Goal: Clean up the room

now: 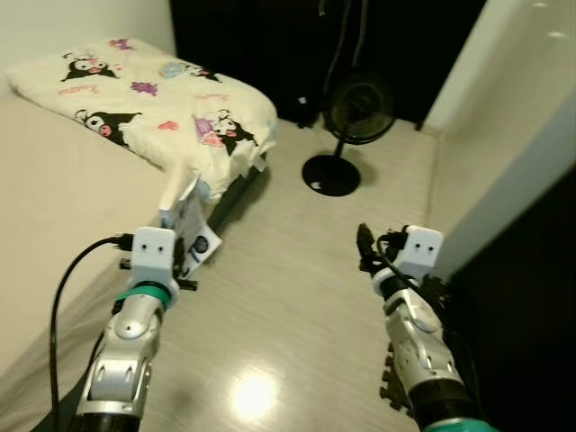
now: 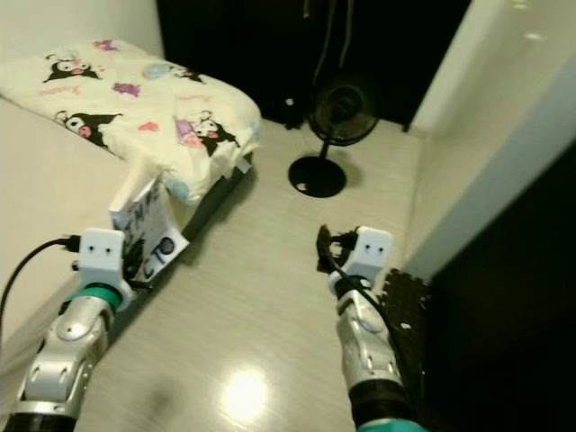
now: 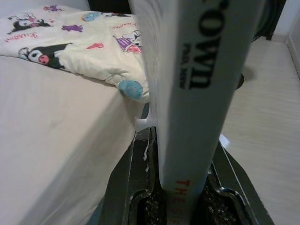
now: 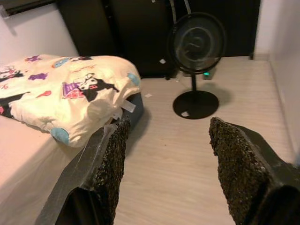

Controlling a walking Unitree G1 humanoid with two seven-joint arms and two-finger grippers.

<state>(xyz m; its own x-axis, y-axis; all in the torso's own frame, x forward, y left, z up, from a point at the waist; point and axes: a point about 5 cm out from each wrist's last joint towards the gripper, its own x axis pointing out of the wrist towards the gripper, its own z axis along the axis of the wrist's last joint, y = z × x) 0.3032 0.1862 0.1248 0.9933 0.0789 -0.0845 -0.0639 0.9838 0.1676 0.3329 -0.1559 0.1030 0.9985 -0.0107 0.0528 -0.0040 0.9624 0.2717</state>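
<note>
A white book (image 1: 191, 227) with dark lettering stands upright beside the bed's edge, and my left gripper (image 1: 184, 256) is shut on it. In the left wrist view the book's spine (image 3: 201, 84) rises between the two black fingers (image 3: 136, 187). My right gripper (image 1: 366, 247) is held over the pale wood floor, open with nothing between its fingers (image 4: 110, 159). A cream quilt (image 1: 153, 94) printed with cartoon figures lies bunched at the far end of the bed (image 1: 63, 225).
A black standing fan (image 1: 346, 126) stands on the floor ahead, near a dark wardrobe. A white wall and door frame (image 1: 504, 135) run along the right. A dark mat (image 2: 405, 328) lies by my right arm. Open floor (image 1: 288, 288) lies between bed and wall.
</note>
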